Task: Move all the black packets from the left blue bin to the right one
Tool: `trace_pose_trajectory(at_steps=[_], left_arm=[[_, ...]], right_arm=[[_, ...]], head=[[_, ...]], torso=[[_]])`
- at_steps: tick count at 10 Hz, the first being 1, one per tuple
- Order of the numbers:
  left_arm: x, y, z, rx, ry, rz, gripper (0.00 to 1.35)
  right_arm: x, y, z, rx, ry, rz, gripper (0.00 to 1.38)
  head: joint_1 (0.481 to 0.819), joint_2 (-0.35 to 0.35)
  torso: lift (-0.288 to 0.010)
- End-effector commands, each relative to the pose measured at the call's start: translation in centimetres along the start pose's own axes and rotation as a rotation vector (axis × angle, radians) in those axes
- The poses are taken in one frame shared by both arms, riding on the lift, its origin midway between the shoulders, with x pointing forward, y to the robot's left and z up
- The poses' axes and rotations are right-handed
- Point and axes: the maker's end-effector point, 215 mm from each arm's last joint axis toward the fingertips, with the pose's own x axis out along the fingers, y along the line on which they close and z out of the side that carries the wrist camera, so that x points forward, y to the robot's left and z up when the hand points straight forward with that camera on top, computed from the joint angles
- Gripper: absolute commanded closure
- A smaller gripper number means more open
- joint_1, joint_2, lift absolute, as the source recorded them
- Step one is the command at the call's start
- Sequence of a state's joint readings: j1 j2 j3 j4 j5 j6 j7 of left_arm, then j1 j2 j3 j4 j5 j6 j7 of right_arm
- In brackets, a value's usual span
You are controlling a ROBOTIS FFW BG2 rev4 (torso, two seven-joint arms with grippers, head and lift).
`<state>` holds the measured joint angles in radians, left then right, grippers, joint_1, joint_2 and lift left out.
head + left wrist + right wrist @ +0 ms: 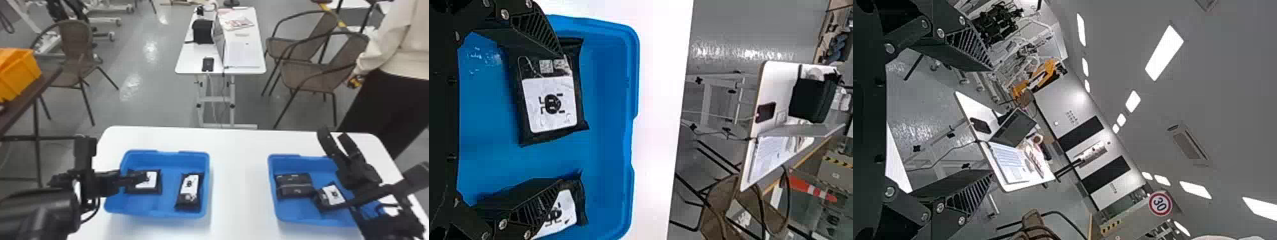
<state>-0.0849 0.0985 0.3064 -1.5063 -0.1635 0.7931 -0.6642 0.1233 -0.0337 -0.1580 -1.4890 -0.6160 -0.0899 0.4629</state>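
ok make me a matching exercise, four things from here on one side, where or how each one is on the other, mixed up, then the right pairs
1 left claw
2 right claw
3 packets in the left blue bin
4 orange bin

A on the brown table
B raised by the right blue bin
C open, over the left blue bin
D lying apart, white labels up

Pairs: 1-C, 2-B, 3-D, 4-A

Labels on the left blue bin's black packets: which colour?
White labels with black marks, clearest in left wrist view.
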Motion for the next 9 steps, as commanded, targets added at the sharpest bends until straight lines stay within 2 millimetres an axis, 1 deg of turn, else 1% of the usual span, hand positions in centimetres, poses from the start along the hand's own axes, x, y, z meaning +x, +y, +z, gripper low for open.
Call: trace_pose_trajectory(at_steps=[1, 2, 3, 4, 7, 9], left_arm=[[2.2, -0.2, -1.2, -0.023, 0.044, 0.012, 0.16], [3.7, -1.0, -1.9, -0.001, 0.082, -0.007, 0.16], [4.5, -1.2, -2.0, 0.024, 0.112, -0.001, 0.16], [4.9, -0.9, -2.2, 0.029, 0.134, 0.024, 0.16], [4.5, 0.5, -3.7, 0.041, 0.223, 0.097, 0.16], [5.3, 1.0, -4.6, 0.07, 0.261, 0.116, 0.16]], right_arm=[[-0.2, 0.1, -0.4, 0.015, 0.004, 0.001, 0.32], [-0.2, 0.0, -0.4, 0.015, 0.003, 0.003, 0.32], [-0.1, 0.2, -0.5, 0.017, 0.006, 0.009, 0.32], [-0.1, 0.2, -0.6, 0.02, 0.009, 0.012, 0.32], [-0.4, 0.0, -1.2, 0.04, 0.017, 0.007, 0.32], [-0.5, 0.0, -1.4, 0.047, 0.019, 0.012, 0.32]], head=[[0.695, 0.062], [0.695, 0.064], [0.695, 0.057], [0.695, 0.047], [0.695, 0.051], [0.695, 0.059]], torso=[[0.0], [0.0], [0.0], [0.0], [0.0], [0.0]])
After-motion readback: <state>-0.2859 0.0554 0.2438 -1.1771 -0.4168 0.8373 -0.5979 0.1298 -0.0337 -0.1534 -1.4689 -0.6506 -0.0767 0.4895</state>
